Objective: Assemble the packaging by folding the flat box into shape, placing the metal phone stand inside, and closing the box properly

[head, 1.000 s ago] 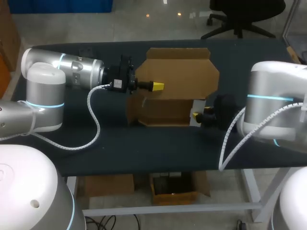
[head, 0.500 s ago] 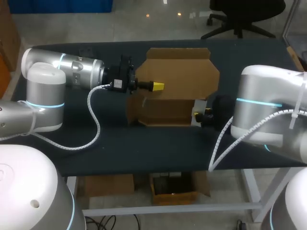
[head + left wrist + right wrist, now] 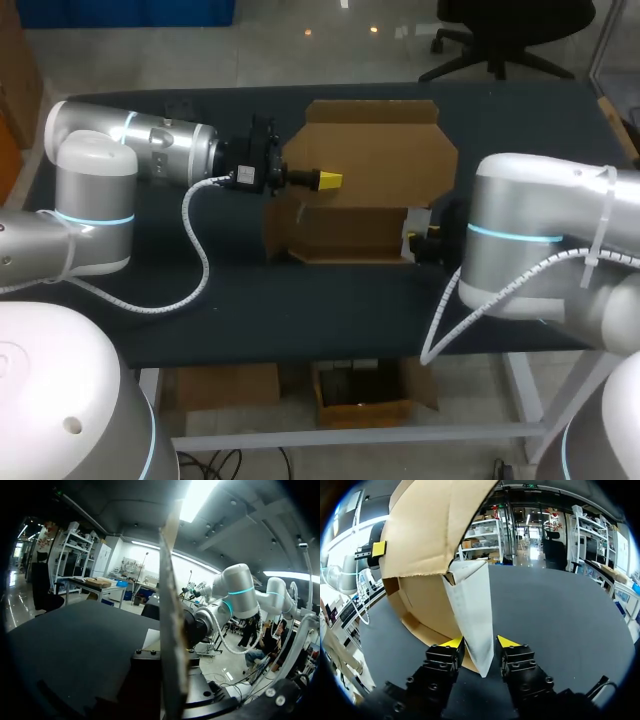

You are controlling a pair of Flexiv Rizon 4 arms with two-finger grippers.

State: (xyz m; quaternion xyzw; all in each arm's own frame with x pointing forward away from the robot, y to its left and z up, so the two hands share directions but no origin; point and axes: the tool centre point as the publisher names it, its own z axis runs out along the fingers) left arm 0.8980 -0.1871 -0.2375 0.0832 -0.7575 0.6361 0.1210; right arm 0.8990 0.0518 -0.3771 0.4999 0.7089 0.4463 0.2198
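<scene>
The left gripper (image 3: pixel 328 180) is closed on the upright back panel of the box (image 3: pixel 375 150), near its left edge. The box is brown cardboard, half folded, and its long axis runs left to right on the table (image 3: pixel 250 300). Its pale right side flap (image 3: pixel 470 605) stands between the spread fingers of the right gripper (image 3: pixel 480 642), which I judge to be the nearer arm for folding it.

A white flap (image 3: pixel 470 605) hung between the right gripper's (image 3: pixel 480 643) parted fingers, filling the gap. The brown box (image 3: pixel 427 535) walled off one side and overhead, and bare table (image 3: pixel 560 610) lay open ahead on the other side. An upright cardboard panel (image 3: pixel 169 630) stood straight ahead of the left gripper (image 3: pixel 328 180), with open table beside it.
</scene>
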